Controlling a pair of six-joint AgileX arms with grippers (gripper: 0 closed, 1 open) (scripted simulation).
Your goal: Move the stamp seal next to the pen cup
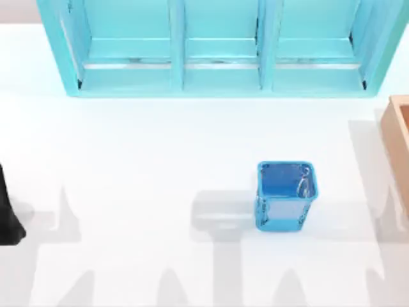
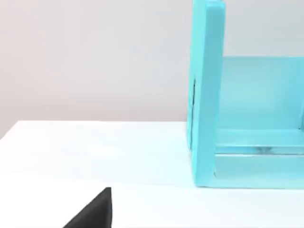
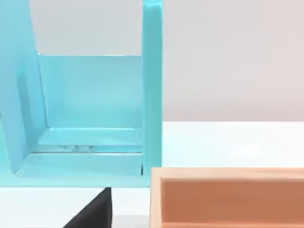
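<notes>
A glossy blue pen cup [image 1: 285, 195] stands upright and open-mouthed on the white tabletop [image 1: 140, 153], right of centre and toward the near edge, casting a soft shadow to its left; nothing touches it. Along the far edge, a large light-blue shelf unit [image 1: 220, 48] spans most of the table's width, its three bays facing forward. At the right edge, the corner of a tan wooden box [image 1: 397, 137] juts into the top view, well apart from the cup. At the left edge, near the front, a dark part of the left arm [image 1: 7, 214] rests low over the surface; whether its fingers are parted or closed cannot be told, and nothing is seen in its hold. In the left wrist view, a black finger tip [image 2: 92, 213] pokes up before the shelf unit's end wall [image 2: 206, 95]; in the right wrist view, a like black tip [image 3: 92, 211] sits just beside the box's near wall [image 3: 228, 197], with the shelf behind; the right gripper's opening cannot be told either.
</notes>
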